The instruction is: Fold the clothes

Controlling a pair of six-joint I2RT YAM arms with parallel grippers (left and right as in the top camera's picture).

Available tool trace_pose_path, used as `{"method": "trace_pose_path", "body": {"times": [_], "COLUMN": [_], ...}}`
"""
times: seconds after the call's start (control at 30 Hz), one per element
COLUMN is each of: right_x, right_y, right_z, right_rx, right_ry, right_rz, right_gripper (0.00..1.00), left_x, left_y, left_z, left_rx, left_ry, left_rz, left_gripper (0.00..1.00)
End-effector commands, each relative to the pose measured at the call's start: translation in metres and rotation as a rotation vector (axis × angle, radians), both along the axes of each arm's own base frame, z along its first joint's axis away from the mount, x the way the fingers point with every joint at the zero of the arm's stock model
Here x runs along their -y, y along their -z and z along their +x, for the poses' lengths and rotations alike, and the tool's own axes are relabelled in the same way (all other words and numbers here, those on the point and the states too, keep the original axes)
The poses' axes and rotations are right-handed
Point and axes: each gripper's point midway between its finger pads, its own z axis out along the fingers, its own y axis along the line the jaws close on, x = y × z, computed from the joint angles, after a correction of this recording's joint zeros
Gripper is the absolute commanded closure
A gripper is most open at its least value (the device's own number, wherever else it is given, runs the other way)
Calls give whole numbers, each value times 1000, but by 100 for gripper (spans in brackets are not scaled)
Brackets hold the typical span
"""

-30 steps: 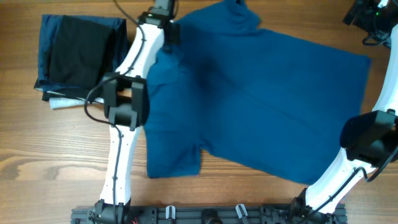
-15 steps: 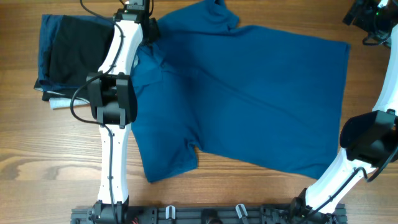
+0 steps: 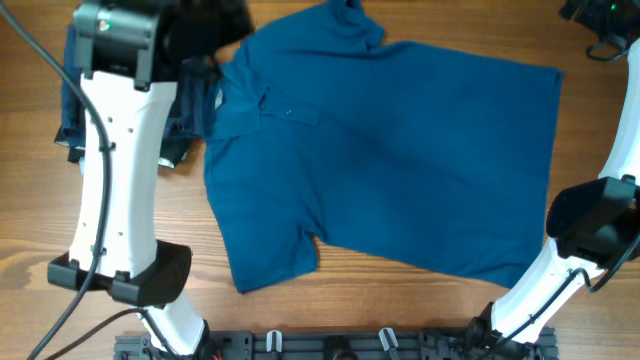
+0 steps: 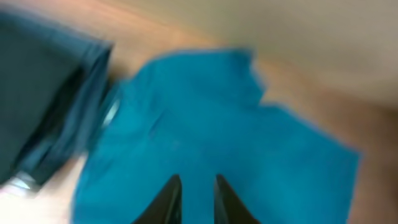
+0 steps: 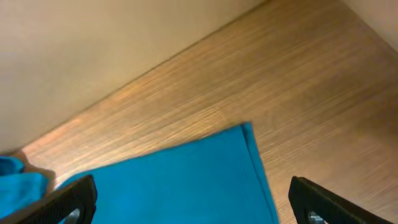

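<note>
Your left pincer [image 4: 193, 200] is blurred, narrowly parted, empty over the polo shirt [image 3: 420, 160]; your right pincer [image 5: 193, 205] gapes wide, its tips cut off below.

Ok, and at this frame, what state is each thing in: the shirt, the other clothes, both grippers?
blue polo shirt: spread flat on the table, front up, collar showing, not yet folded.
dark clothes: folded pile beside the shirt's collar end, partly hidden by the left arm.
left gripper: slightly open, holding nothing, hovering over the shirt.
right gripper: wide open, empty, over a corner of the shirt.
</note>
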Motion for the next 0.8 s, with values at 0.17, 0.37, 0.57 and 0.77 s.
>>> {"method": "trace_pose_path", "body": {"times": [0.17, 0.37, 0.57, 0.77], "right_x": [-57, -41, -76, -94], "right_y": [26, 15, -32, 20], "right_z": [-33, -130, -202, -307], "right_rx": [-152, -421, -323, -401], "right_ry": [-227, 81, 97, 302], "right_rz": [207, 163, 227, 243], "right_gripper": [0, 0, 0, 0], "left_x": [-35, -51, -46, -38], "left_y": [3, 19, 51, 88], "left_z": [-50, -34, -15, 3], "left_rx": [-125, -143, -218, -302], "left_ry": [-120, -184, -180, -166], "left_rz": [13, 115, 139, 148], "left_gripper": [75, 68, 37, 37]}}
